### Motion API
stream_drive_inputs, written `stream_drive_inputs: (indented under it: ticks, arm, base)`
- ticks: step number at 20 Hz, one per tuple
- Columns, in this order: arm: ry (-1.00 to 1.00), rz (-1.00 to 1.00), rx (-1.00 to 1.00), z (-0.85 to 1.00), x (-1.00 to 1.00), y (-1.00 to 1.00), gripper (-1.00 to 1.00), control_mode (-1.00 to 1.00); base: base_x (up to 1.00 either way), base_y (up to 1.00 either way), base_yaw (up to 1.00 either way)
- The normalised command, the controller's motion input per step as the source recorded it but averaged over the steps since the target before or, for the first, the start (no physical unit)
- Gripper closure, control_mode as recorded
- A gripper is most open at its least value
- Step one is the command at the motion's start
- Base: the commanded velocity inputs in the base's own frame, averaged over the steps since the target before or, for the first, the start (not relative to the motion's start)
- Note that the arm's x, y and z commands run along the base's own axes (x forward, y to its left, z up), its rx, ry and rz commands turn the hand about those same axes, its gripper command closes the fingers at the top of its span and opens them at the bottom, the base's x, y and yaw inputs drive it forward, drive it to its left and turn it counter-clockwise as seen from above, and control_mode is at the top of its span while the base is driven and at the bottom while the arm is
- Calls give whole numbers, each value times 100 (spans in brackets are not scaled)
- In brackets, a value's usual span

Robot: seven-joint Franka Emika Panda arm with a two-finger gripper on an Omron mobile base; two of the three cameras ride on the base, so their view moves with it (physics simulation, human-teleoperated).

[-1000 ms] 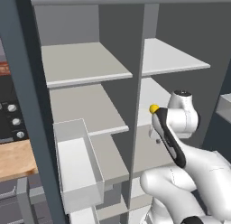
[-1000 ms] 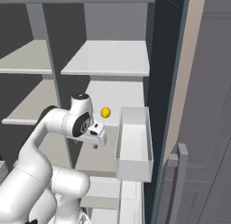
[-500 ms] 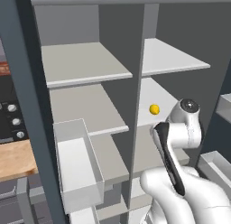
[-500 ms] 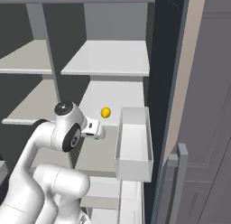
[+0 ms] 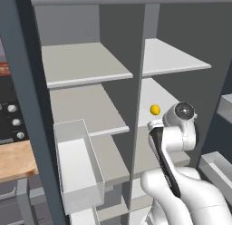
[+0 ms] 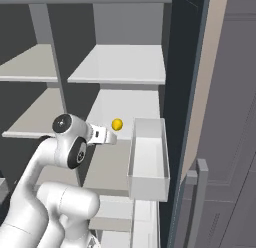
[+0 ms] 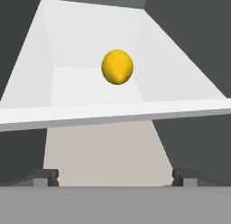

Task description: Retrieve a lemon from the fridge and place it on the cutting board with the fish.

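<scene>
Listing what you had before you: the fridge (image 5: 86, 70), doors open, grey shelves bare but for one item. Lemon (image 7: 117, 67): sat on the right-hand middle shelf (image 6: 125, 104), near its centre, back from the front edge. Gripper (image 7: 117, 177): jaws spread wide, holding nothing, level with that shelf's front edge, apart from the lemon. Door bin (image 6: 147, 159): at the shelf's right.

You see the fridge (image 5: 136, 79) cut off by every frame edge, and the gripper (image 7: 115, 177) showing just its fingertips (image 7: 45, 177).
</scene>
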Motion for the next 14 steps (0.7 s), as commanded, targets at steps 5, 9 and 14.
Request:
stream_drive_inputs:
  ticks: [5, 9, 14]
  arm:
    - [2, 0, 14, 3, 33, -32, -100, -100]
    - [13, 0, 15, 16, 34, -42, -100, -100]
    - [6, 0, 5, 13, 24, -11, -100, -100]
  base:
    - [0, 0, 0]
    - [0, 0, 0]
    - [0, 0, 0]
